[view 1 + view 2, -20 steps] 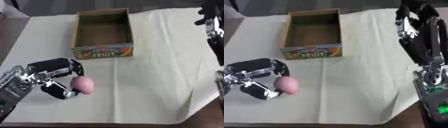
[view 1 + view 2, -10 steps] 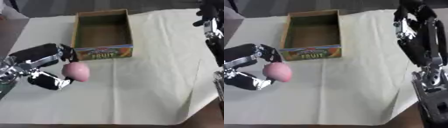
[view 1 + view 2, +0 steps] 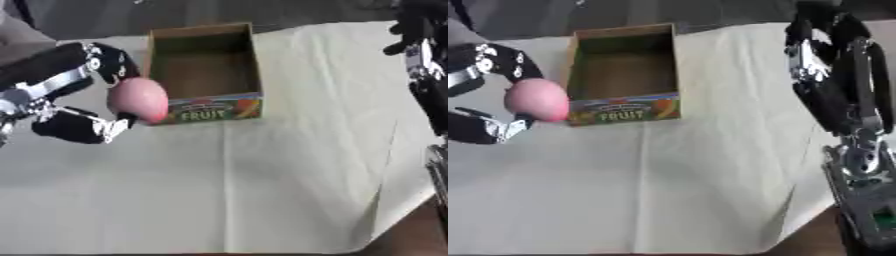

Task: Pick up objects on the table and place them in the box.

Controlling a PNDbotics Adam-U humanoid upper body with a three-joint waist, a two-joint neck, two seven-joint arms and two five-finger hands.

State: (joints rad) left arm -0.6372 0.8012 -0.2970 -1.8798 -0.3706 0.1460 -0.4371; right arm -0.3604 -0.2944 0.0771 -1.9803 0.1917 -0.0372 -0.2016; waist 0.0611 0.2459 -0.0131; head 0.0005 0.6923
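We are mid-carry: our left hand [image 3: 83, 107] curls around the pink fruit [image 3: 138, 99], lifted at the frame's left, beside the box [image 3: 205, 75]. Next we move it rightward over the opening and release.

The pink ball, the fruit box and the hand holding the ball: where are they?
pink ball [image 3: 138, 99], left eye view, its front surface.
fruit box [image 3: 213, 109], left eye view, its printed front wall.
left hand [image 3: 103, 60], left eye view, fingers curled over the ball.

Our left hand [image 3: 83, 100] grips a smooth pink egg-shaped object [image 3: 138, 99], lifted just left of the open cardboard fruit box [image 3: 206, 105].
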